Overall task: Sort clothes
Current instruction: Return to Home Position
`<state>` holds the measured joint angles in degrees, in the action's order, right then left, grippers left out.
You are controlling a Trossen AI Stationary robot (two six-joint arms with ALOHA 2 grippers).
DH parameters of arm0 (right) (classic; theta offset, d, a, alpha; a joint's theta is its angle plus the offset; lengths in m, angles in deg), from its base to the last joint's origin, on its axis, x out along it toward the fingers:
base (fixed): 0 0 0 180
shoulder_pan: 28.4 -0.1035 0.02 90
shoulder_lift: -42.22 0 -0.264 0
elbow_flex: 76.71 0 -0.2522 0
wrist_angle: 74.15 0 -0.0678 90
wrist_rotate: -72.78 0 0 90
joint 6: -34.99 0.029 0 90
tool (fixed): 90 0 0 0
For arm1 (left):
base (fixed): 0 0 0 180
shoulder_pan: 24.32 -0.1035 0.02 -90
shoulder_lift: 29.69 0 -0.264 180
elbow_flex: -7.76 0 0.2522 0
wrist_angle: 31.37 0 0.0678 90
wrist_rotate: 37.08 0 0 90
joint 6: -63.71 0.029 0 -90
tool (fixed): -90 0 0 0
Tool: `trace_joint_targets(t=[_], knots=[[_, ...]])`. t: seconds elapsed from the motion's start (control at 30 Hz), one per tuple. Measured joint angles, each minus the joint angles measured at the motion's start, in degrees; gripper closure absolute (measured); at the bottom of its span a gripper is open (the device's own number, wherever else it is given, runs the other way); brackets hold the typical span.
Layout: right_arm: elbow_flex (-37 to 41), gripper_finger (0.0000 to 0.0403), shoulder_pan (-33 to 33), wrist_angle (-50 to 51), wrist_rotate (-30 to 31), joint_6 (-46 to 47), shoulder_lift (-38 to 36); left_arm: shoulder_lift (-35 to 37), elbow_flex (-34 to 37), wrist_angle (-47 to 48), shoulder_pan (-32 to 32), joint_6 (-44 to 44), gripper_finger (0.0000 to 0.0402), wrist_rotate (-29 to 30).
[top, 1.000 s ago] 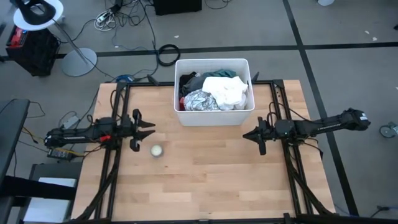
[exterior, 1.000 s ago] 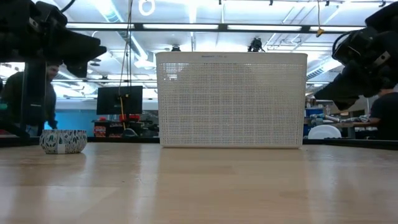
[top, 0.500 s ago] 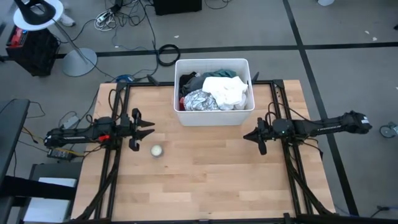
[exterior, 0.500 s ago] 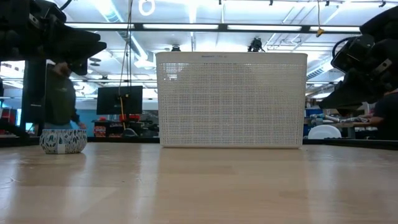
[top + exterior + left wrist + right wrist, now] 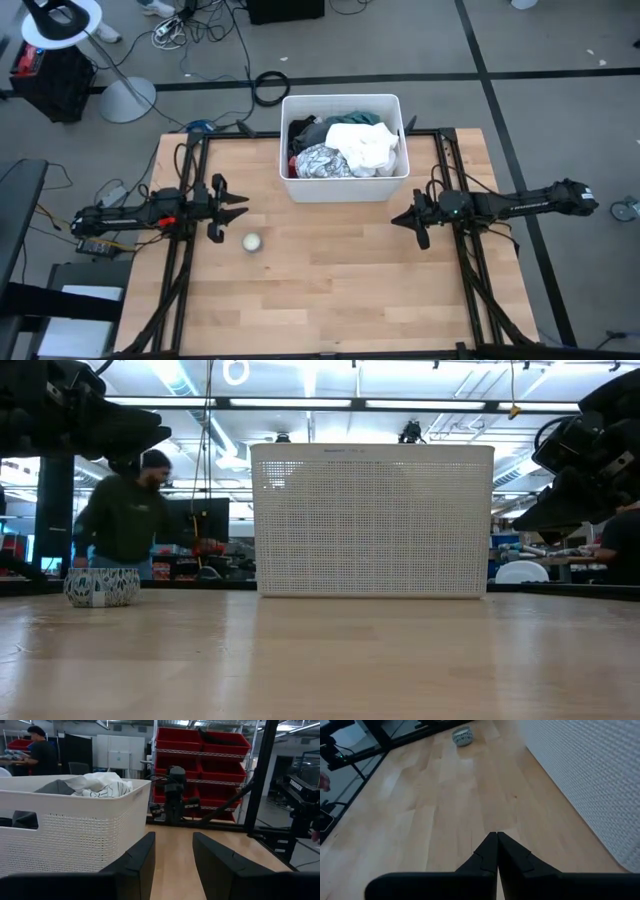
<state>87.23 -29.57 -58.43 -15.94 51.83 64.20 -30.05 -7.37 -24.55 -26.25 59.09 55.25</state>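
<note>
Sorting appears complete. The clothes (image 5: 345,148) lie heaped inside the white bin (image 5: 284,150) at the far middle of the table (image 5: 330,290): a white garment on top, a white-patterned piece beside it, dark and teal fabric beneath. No garment shows on the boards outside the bin.

The left gripper (image 5: 244,206) hangs near the left edge, fingers apart and holding nothing. The right gripper (image 5: 394,220) hangs near the right edge, fingers pressed together, also holding nothing. Both stand well apart from the bin. Judged outstanding: only settling the arms at rest.

A small round patterned bowl (image 5: 252,241) sits on the table just beside the left gripper; it is no garment, yet a low sweep of that arm could knock it. A person (image 5: 125,520) stands in the room beyond, well apart from the table
</note>
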Motion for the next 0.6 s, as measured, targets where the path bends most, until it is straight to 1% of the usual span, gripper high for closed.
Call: trace_joint_targets(t=[0.2, 0.43, 0.6], knots=[[0.0, 0.0394, 0.0, 0.0, 0.0, 0.0, 0.0, 0.0, 0.0, 0.4, 0.0, 6.2, 0.0264, 0.0], [0.0, 0.0397, 0.0, -0.1, 0.1, 0.0, 0.0, 0.0, 0.0, 0.4, 0.0, 6.7, 0.0264, 0.0], [0.0, 0.0393, 0.0, -0.2, 0.1, 0.0, 0.0, 0.0, 0.0, 0.4, 0.0, 6.7, 0.0264, 0.0]])
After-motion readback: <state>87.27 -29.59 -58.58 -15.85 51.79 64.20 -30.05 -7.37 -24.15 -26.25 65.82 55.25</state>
